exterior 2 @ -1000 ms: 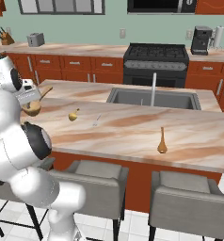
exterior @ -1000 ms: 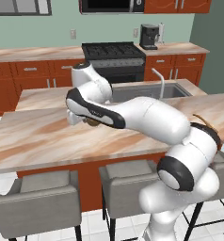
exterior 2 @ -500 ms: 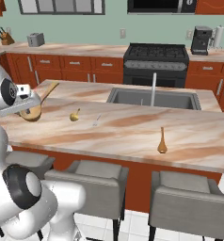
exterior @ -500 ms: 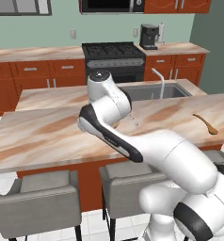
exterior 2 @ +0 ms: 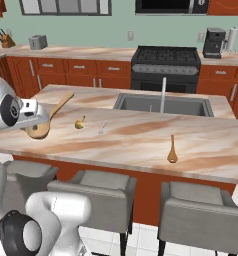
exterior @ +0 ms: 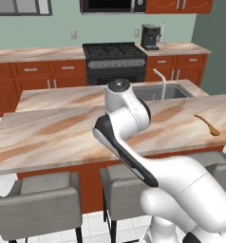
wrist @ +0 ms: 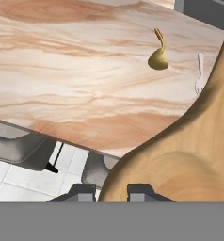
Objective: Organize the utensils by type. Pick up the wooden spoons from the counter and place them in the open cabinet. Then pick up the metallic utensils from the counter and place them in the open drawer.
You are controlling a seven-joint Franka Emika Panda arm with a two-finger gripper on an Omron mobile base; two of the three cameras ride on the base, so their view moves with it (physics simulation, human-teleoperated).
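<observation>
Tan wood of a large wooden spoon is seen pressed close against the gripper, and the two dark finger tips are closed narrowly on it, so the spoon is held clear of the counter. From the right base camera the same spoon is seen at the hand, its round bowl low and its handle slanting up and away from the white wrist, above the near left part of the counter. Ahead of the gripper, a small golden metal ladle is lying on the marble, and just beside it, on its far side from the gripper, a thin silvery utensil is lying flat; the two are apart from each other. Well apart from the gripper, towards the other end of the counter, another wooden spoon is resting near the front edge, and it is also seen from the left base camera.
</observation>
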